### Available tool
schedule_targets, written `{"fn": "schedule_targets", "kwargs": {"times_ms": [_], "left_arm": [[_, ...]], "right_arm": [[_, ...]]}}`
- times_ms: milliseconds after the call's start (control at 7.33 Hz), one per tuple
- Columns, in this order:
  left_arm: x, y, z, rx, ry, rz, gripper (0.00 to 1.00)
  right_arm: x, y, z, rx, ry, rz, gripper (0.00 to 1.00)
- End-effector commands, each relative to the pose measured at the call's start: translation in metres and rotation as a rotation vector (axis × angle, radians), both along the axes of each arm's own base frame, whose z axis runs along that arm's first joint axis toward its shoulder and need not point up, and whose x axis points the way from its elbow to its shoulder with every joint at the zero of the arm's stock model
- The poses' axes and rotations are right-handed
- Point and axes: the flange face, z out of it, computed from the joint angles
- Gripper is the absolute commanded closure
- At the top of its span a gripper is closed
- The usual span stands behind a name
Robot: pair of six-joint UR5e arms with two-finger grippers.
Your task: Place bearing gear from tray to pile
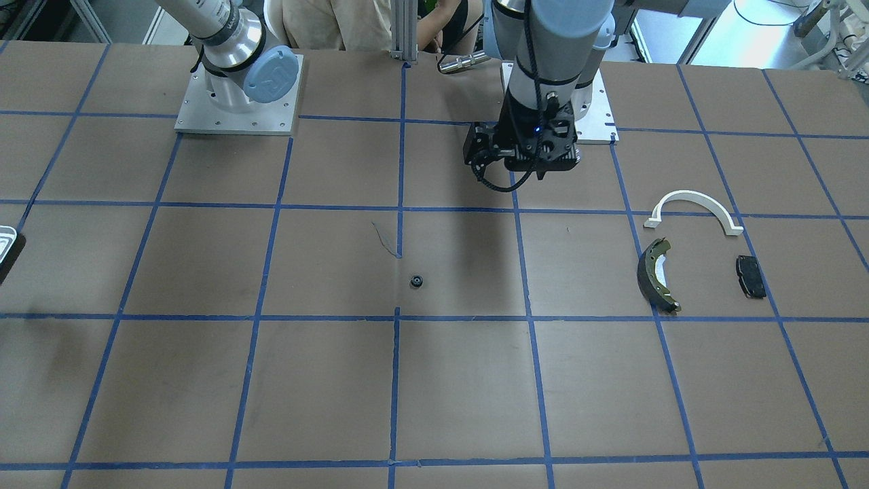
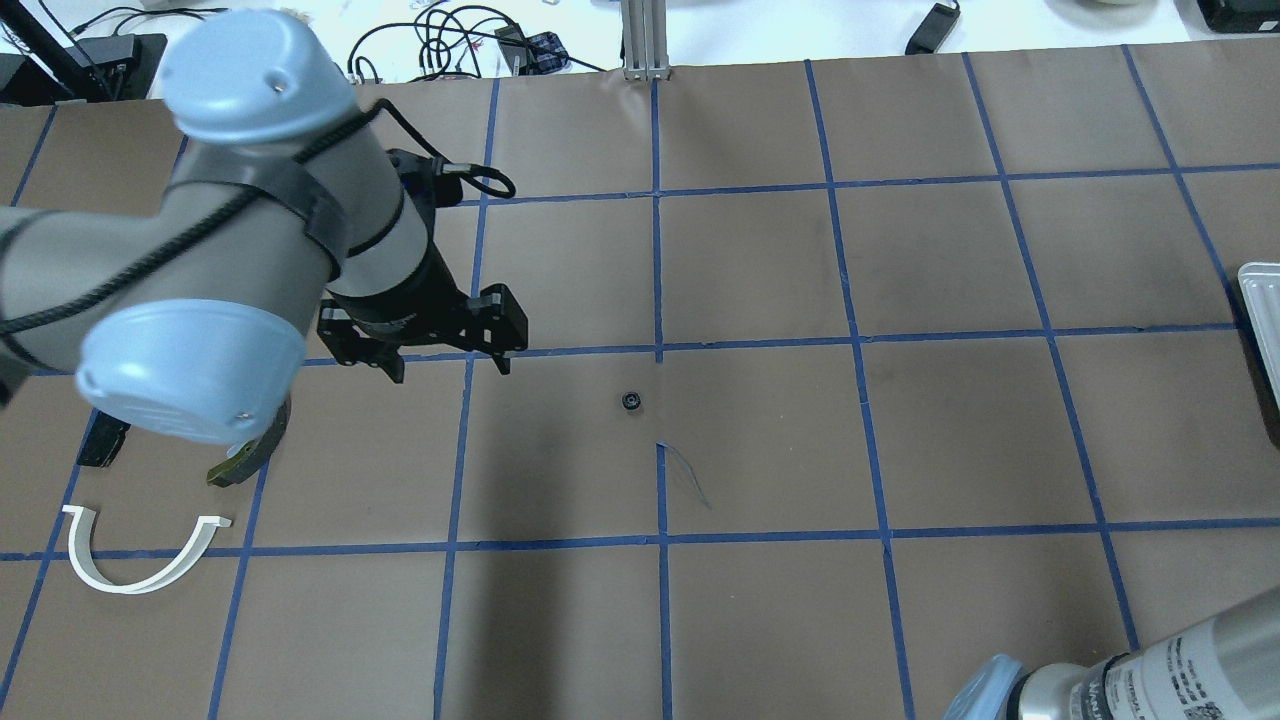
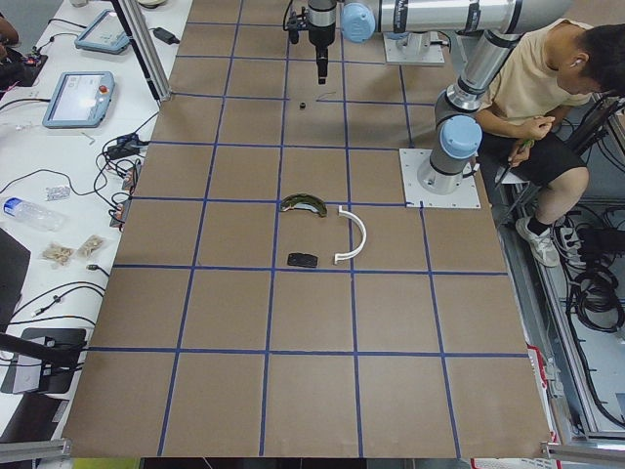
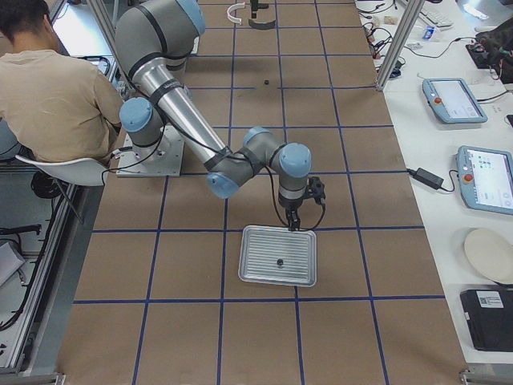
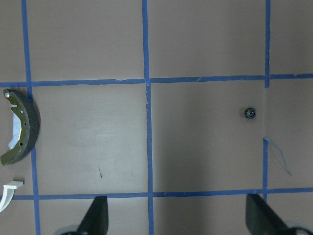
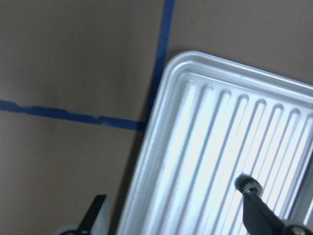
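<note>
A small black bearing gear [image 1: 417, 281] lies alone on the table's middle; it also shows in the overhead view [image 2: 631, 401] and the left wrist view [image 5: 250, 113]. My left gripper [image 2: 450, 367] is open and empty, hovering between that gear and the pile. The pile holds a white arch [image 1: 689, 197], a brake shoe [image 1: 655, 275] and a brake pad [image 1: 750, 276]. My right gripper [image 6: 178, 218] is open over the corner of the ridged tray [image 6: 205, 147]. Another gear [image 6: 248, 185] lies in the tray beside one fingertip.
A seated person [image 3: 532, 88] is behind the robot bases. The left arm's base plate [image 1: 597, 102] and the right arm's base plate [image 1: 237, 102] stand at the table's robot side. Desks with tablets [image 4: 453, 100] run along the far side.
</note>
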Motion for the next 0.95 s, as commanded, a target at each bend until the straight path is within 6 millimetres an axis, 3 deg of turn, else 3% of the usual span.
{"fn": "schedule_targets", "kwargs": {"times_ms": [0,273,682,818], "left_arm": [[-0.05,-0.015,-0.068,-0.002,0.027,-0.014,0.0],[-0.073,-0.037,-0.118,-0.03,0.034,0.014,0.0],[-0.112,-0.045,-0.186,-0.059,0.042,-0.041,0.0],[-0.12,-0.042,-0.197,-0.052,0.031,-0.07,0.0]], "right_arm": [[-0.059,0.029,-0.039,0.027,-0.019,0.061,0.04],[-0.077,0.026,-0.068,0.018,-0.004,0.084,0.04],[-0.078,0.02,-0.073,-0.021,0.001,0.075,0.17],[-0.076,0.018,-0.071,-0.024,0.002,0.067,0.18]]}}
